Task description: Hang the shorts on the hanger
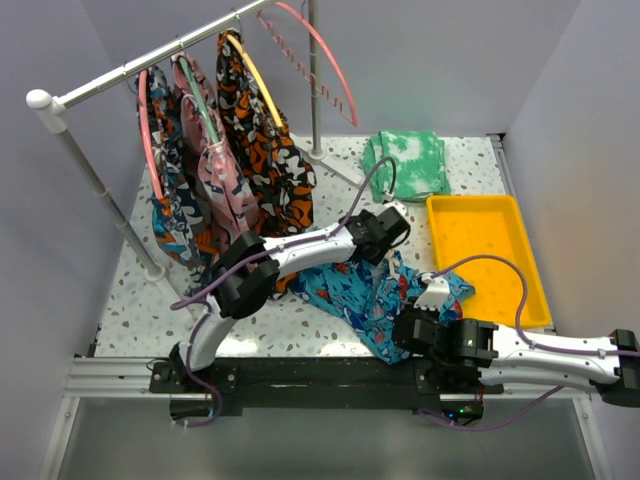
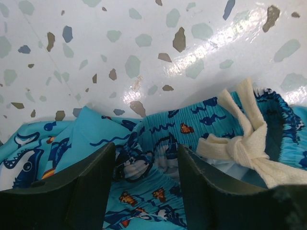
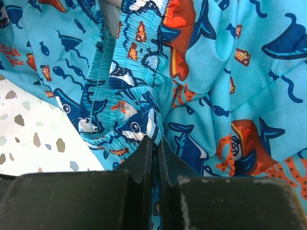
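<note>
The turquoise shark-print shorts (image 1: 365, 290) lie crumpled on the speckled table between the two arms. My left gripper (image 1: 393, 250) is open at their far edge. In the left wrist view its jaws (image 2: 146, 158) straddle the elastic waistband (image 2: 163, 127), with the white drawstring knot (image 2: 244, 143) just to the right. My right gripper (image 1: 402, 330) is shut on the shorts' near edge. In the right wrist view its jaws (image 3: 156, 143) pinch the fabric (image 3: 211, 96) next to the waistband. The coral-pink hanger (image 1: 335, 62) hangs empty at the right end of the rack.
A clothes rack (image 1: 120, 72) at the back left carries orange-black shorts (image 1: 262, 150) and other patterned shorts on yellow (image 1: 258, 80), pale green (image 1: 198, 100) and pink hangers. A green-white tie-dye cloth (image 1: 408, 163) lies at the back right. A yellow tray (image 1: 485, 250) sits on the right.
</note>
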